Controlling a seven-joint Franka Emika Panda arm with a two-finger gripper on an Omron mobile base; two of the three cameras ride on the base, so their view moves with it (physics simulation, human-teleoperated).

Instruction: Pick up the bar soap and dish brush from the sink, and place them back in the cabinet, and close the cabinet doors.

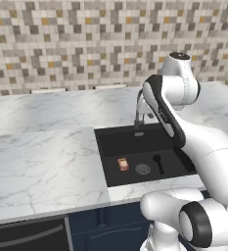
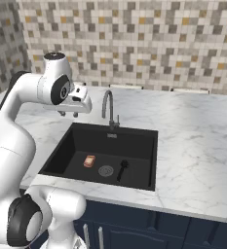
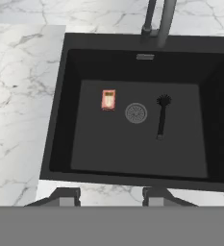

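Marble counter [image 1: 42, 162] runs under a mosaic tile wall [image 1: 61, 44] in the left base view, with the black sink [image 1: 103, 147] recessed into it. On the sink floor the soap [image 1: 123, 164] lies left of the round drain [image 1: 143, 169], and the brush [image 1: 159, 163] lies right of the drain, both apart from it. A faucet [image 1: 138, 110] stands at the sink's back rim, partly behind the white arm [image 1: 184, 127]. Navy drawers [image 1: 110, 225] show below the counter edge.

From the right base view, the arm bends over the sink's left side and the tool [image 2: 68, 114] hangs above the counter just left of the faucet [image 2: 108, 108], well above the basin. Soap [image 2: 89, 161], drain [image 2: 105, 170] and brush [image 2: 122, 170] sit in a row on the sink [image 2: 61, 151] floor.

Looking down through the hand view, the tool [image 3: 112, 196] has its two fingertips [image 3: 68, 196] standing partly apart over the near sink rim, with nothing between them. Soap [image 3: 108, 100] lies flat left of the drain [image 3: 136, 113]; the brush [image 3: 162, 117] lies right of it, bristly head toward the faucet [image 3: 157, 21], handle toward the near wall of the sink [image 3: 56, 144].
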